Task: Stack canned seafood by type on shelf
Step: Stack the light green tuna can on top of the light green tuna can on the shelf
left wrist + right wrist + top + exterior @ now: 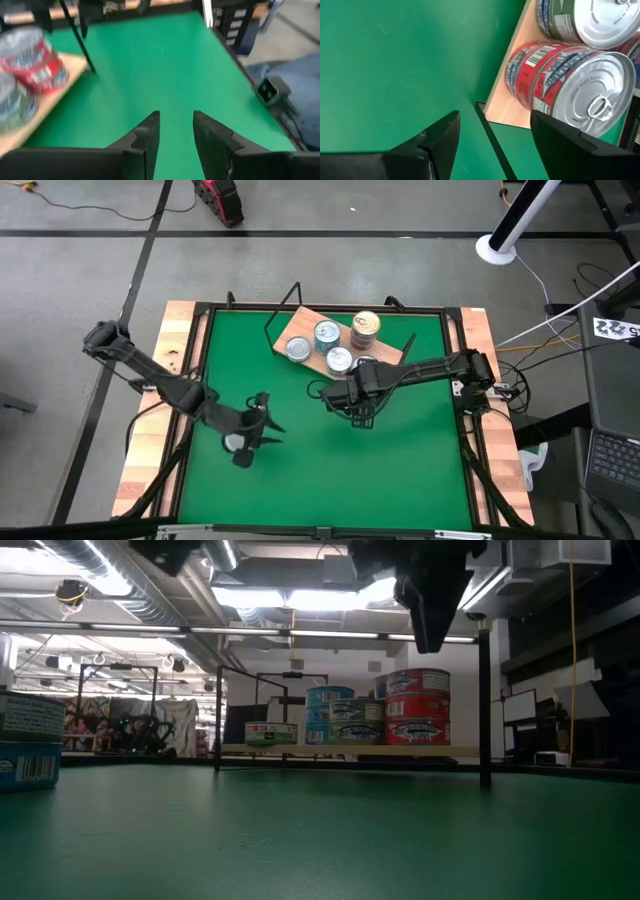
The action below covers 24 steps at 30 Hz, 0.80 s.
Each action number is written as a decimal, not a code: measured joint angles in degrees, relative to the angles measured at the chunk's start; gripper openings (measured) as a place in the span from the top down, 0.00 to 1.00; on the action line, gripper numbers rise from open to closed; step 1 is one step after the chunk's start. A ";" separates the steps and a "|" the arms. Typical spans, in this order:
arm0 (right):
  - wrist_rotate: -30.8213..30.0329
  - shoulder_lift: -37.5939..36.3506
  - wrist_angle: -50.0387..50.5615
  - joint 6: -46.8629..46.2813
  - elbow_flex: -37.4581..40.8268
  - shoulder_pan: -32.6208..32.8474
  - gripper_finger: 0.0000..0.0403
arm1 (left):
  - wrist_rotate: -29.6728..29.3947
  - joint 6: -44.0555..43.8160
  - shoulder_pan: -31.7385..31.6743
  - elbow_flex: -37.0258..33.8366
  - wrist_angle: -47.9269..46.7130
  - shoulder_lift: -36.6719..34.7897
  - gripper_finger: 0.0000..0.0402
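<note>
The shelf (385, 352) is a light wooden board on black wire supports at the table's far middle. Several tins of canned seafood stand on it: silver-lidded ones (327, 333), a gold-topped stack (366, 325), and red-labelled tins (555, 75) stacked at the board's near end. In the low view a teal stack (330, 715) and a red stack (417, 707) stand side by side. My right gripper (495, 132) hangs open over the mat beside the red stack, pointing steeply down. My left gripper (176, 131) is open over the mat at the left, nothing between its fingers.
A pale round tin (238, 445) sits on the green mat under my left wrist. Blue-labelled tins (25, 745) show at the low view's left edge. A black frame (460, 380) and wooden border ring the mat. Open mat lies at the near right.
</note>
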<state>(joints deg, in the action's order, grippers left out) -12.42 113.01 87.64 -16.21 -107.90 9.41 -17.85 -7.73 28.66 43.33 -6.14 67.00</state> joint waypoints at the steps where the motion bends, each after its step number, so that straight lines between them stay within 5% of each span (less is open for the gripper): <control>1: 0.08 0.00 -0.16 0.02 0.00 0.00 0.40 | -1.26 -1.74 1.33 0.81 -2.59 0.02 0.73; 9: 0.11 0.00 -5.97 0.48 -0.02 0.00 0.40 | -3.52 -22.56 8.53 5.20 -20.48 0.11 0.82; 18: 6.90 0.01 -25.12 11.52 -0.02 0.00 0.40 | 9.25 -51.83 11.48 5.19 -35.63 0.26 0.88; 24: 10.25 0.00 -38.03 17.45 -0.02 0.00 0.40 | 12.88 -57.39 12.30 3.99 -35.18 0.61 0.82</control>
<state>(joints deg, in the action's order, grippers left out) -2.17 113.01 49.61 1.24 -107.92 9.41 -4.97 -65.12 40.96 47.32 -41.32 67.61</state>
